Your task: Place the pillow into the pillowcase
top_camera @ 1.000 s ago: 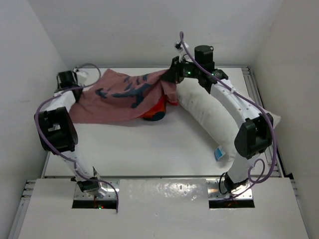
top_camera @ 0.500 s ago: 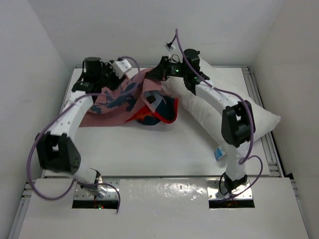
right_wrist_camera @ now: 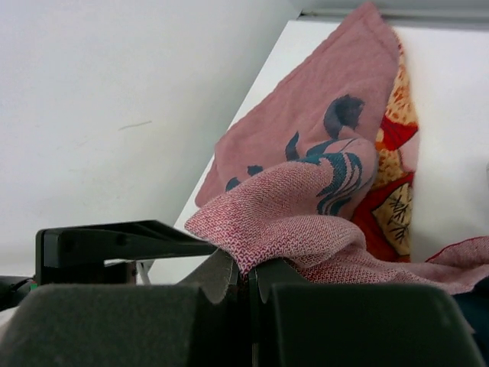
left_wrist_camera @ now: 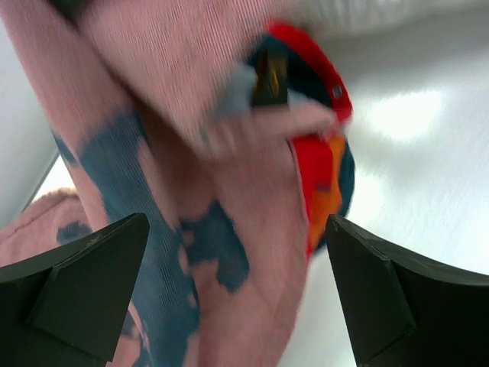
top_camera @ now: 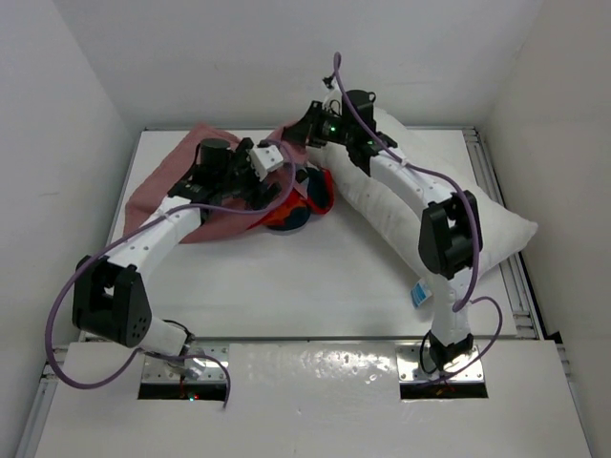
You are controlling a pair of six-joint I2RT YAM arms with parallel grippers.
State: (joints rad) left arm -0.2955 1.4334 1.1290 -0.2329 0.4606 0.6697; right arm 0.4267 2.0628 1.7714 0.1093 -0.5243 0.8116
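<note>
While your right gripper [right_wrist_camera: 246, 277] pinches a raised fold of the pillowcase [right_wrist_camera: 306, 145], your left gripper [left_wrist_camera: 235, 229] hangs close over the pink cloth, fingers spread wide, gripping nothing. The pillowcase lies bunched at the table's [top_camera: 286, 277] far left, mostly pink side up. The pillow [top_camera: 496, 229] lies just beside it, slanting along the right under your right arm.
</note>
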